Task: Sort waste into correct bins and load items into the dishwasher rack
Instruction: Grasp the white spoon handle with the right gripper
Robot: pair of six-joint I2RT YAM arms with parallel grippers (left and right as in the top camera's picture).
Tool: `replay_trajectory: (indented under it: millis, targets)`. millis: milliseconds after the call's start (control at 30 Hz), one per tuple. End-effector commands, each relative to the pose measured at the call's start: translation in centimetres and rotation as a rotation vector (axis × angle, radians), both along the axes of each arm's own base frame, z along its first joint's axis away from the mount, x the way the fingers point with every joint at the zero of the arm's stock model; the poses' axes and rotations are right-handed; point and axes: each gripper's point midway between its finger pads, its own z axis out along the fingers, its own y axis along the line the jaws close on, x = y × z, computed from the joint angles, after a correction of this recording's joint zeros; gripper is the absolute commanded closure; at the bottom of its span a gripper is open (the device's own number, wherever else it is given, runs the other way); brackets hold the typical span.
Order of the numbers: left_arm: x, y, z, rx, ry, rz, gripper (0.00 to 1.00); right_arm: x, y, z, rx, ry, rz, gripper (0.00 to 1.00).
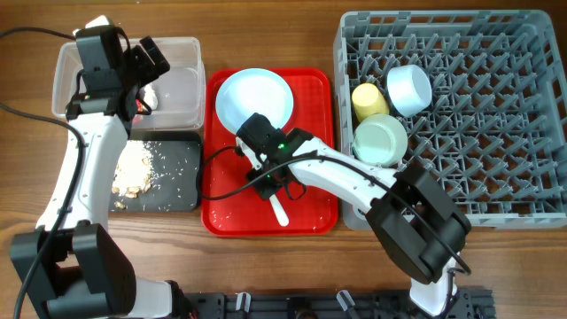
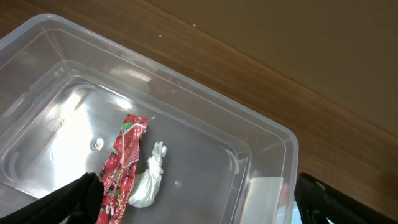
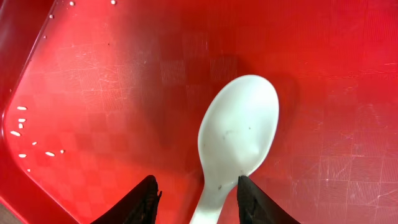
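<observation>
Noting L gripper (image 2: 196, 180) hanging over clear tub (image 1: 182, 97) at far L, fingers spread wide w/ nothing btwn them, red wrapper (image 2: 124, 165) and white scrap (image 2: 149, 180) lying side by side on tub floor; just in front of tub, seeing black tray (image 1: 177, 177) holding beige leftovers (image 1: 133, 173) at its L end. At centre, seeing pale blue plate (image 1: 252, 97) sitting at back of red serving tray (image 1: 310, 213), R gripper (image 3: 199, 180) low over it, fingers partway apart and straddling handle of white spoon (image 3: 239, 130) lying flat, gap showing on one side, no grip. Logging at R the rack (image 1: 496, 133) carrying yellow cup (image 1: 369, 99), pale blue bowl (image 1: 409, 89) and mint bowl (image 1: 381, 139) near its L side.
</observation>
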Motion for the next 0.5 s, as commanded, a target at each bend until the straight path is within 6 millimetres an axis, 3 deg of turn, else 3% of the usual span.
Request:
replay_trajectory:
  millis: [0, 133, 167, 333, 433, 467]
  targets:
    - [0.0, 0.2, 0.4, -0.001, -0.011, 0.008, 0.00, 0.1, -0.1, 0.8, 0.010, -0.003, -0.031, 0.57]
    - [0.0, 0.2, 0.4, -0.002, -0.011, 0.008, 0.00, -0.2, -0.9, -0.2, -0.035, 0.020, -0.043, 0.57]
    - [0.0, 0.2, 0.4, -0.001, -0.011, 0.008, 0.00, -0.3, -1.0, -0.3, -0.041, 0.024, -0.042, 0.61]
    - [0.0, 0.2, 0.4, -0.002, -0.011, 0.008, 0.00, 0.0, -4.2, -2.3, -0.216, -0.012, -0.027, 0.63]
    - [0.0, 0.2, 0.4, -0.002, -0.011, 0.008, 0.00, 0.8, -5.0, -2.6, -0.258, -0.042, -0.065, 0.80]
    - [0.0, 0.2, 0.4, -0.002, -0.011, 0.008, 0.00, 1.3, -5.6, -2.5, -0.273, -0.052, -0.108, 0.81]
